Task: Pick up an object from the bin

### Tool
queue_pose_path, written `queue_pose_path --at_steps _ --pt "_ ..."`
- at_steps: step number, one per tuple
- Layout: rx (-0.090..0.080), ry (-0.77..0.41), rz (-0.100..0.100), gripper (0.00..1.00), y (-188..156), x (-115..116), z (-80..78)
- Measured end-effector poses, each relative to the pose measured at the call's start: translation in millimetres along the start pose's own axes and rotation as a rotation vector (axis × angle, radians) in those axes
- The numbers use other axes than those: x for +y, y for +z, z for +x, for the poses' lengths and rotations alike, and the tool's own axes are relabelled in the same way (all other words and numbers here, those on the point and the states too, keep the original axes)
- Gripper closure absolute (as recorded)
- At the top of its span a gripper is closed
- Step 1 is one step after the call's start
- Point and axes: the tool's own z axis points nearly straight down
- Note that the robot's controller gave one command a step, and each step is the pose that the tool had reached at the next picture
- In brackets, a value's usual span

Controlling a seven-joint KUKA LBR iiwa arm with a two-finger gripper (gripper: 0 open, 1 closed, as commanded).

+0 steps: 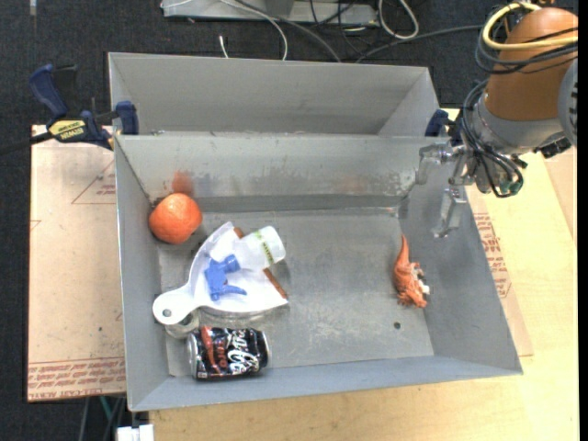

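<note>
My gripper (439, 191) hangs high over the bin's right side, near the right wall, and its two fingers stand apart with nothing between them. Nearest to it, a small orange toy animal (410, 277) lies on the bin floor, below and a little left of the gripper. It is apart from the fingers.
A heap lies at the bin's left: an orange ball (175, 219) in the back left corner, a white plastic scoop (188, 299) with a blue trigger piece (223, 278) on it, a white bottle (262, 243), and a crushed black can (228, 352) at the front.
</note>
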Motion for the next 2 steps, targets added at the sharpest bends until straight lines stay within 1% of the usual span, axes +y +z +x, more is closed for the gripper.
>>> queue_pose_path --at_steps 1,2 --pt "-0.007 -0.004 0.001 0.00 -5.5 1.1 -1.3" --pt "-0.004 -0.600 -0.005 0.00 123.3 11.7 21.8"
